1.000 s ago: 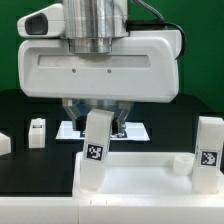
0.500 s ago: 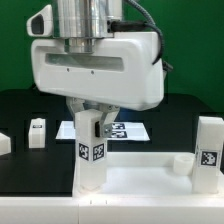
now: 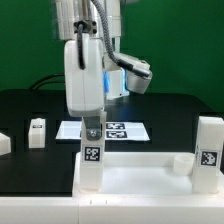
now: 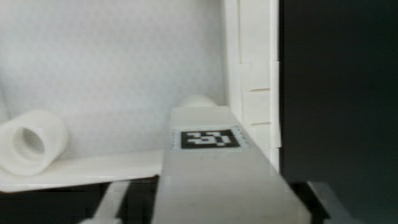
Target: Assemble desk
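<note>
The desk top (image 3: 140,185), a flat white panel, lies at the front of the exterior view. A square white leg (image 3: 92,160) with a black-and-white tag stands upright on its corner at the exterior view's left. My gripper (image 3: 91,135) comes straight down on this leg and is shut on its upper part. In the wrist view the tagged leg (image 4: 210,150) fills the space between my two fingers (image 4: 118,205), over the desk top (image 4: 107,80). A round socket (image 4: 25,145) rises from the top nearby. My gripper (image 4: 217,208) hides the leg's upper end.
A second tagged leg (image 3: 208,150) stands at the desk top's right corner beside a round socket (image 3: 183,162). Two small white legs (image 3: 37,132) (image 3: 4,143) sit on the black table at the exterior view's left. The marker board (image 3: 118,130) lies behind my gripper.
My hand has turned about its vertical axis, from broadside to edge-on. The leg went from leaning to upright on the left corner, and the jaws have narrowed onto it.
</note>
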You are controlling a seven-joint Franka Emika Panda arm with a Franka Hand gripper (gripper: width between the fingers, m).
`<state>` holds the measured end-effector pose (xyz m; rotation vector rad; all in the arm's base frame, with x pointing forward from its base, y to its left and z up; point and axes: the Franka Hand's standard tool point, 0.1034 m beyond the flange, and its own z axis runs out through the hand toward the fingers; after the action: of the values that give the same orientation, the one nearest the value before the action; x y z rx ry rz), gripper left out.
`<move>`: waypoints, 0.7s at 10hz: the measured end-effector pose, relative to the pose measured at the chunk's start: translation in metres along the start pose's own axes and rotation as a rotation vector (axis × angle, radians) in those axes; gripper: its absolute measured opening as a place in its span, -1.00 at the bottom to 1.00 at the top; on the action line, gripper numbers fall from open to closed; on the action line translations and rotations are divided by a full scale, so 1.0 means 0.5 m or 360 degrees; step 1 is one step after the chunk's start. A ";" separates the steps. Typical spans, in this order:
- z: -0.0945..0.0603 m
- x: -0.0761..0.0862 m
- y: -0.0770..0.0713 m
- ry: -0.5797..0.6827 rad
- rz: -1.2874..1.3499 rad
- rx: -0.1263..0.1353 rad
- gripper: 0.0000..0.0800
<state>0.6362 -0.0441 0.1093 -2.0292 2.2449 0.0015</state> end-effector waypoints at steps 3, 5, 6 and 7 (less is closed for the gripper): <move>0.002 0.003 0.004 -0.0003 -0.0391 -0.0011 0.38; -0.001 -0.005 0.008 -0.0022 -0.0875 -0.0029 0.55; 0.001 -0.008 0.011 -0.0021 -0.0962 -0.0028 0.61; 0.001 -0.005 0.011 -0.0021 -0.1058 -0.0028 0.62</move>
<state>0.6311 -0.0410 0.1086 -2.6583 1.4626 -0.0230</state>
